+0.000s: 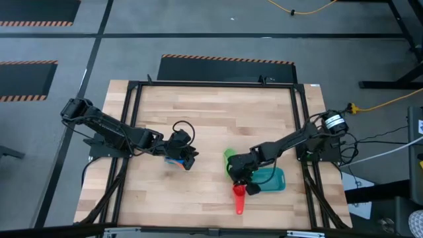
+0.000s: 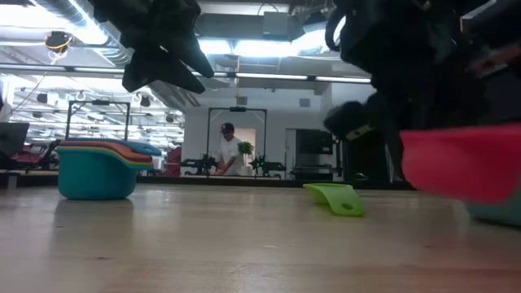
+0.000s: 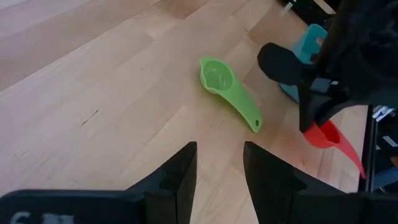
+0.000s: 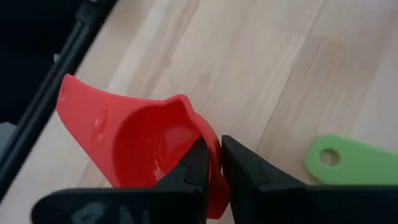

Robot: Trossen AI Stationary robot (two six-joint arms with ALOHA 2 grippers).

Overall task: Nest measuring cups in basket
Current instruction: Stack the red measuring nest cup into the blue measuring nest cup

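Several cups [image 2: 104,151] sit stacked near the surface's left edge, the green cup [image 3: 217,76] lies loose mid-surface, and the right hand [image 4: 213,163], clenched on the red cup [image 4: 140,146], hangs beside the basket [image 1: 274,180] near the right edge, so nesting seems half done.

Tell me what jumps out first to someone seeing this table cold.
The right pincer, shut on the rim of the red cup, holds it just beside the teal basket at the table's right. The green cup lies alone mid-table. The left pincer hangs open and empty above a nested stack of cups.
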